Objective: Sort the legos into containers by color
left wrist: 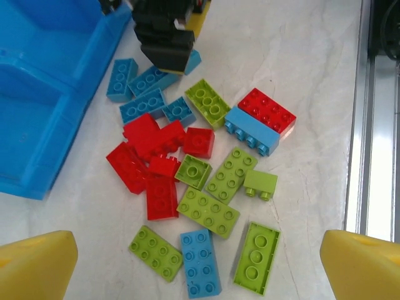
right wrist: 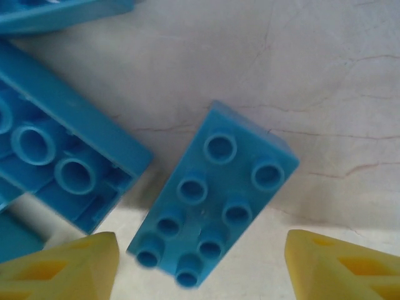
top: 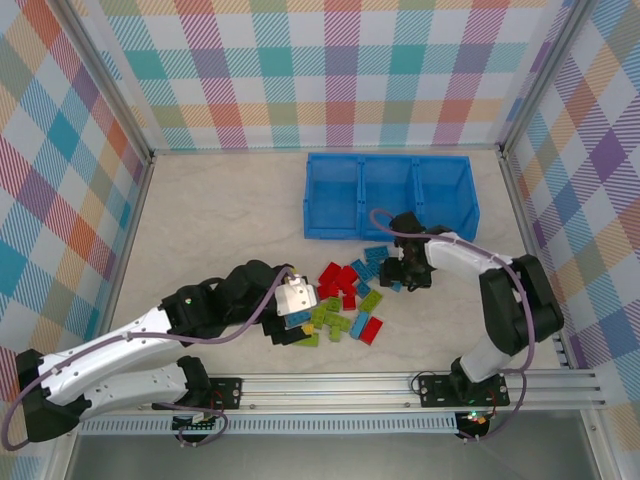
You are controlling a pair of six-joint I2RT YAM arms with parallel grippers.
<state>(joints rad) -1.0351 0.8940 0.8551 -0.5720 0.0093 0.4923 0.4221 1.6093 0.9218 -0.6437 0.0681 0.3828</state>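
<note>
Right hand (right wrist: 200,265) straddles one light blue lego (right wrist: 215,194), jaws apart, not touching. It lies skewed on the counter (top: 220,220), just short of the tray (top: 390,232) by the far edge. We should square the wrist to its long sides before clamping. Left hand (left wrist: 200,269), also apart, hangs over the pile (left wrist: 187,169).

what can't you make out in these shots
- Top view: tips of the right claw, hidden under its own arm.
- Top view: part of the brick pile, covered by the left claw.
- Left wrist view: much of the tray, cut off by the left edge.
- Right wrist view: the left blue brick, cut off by the edge.
</note>
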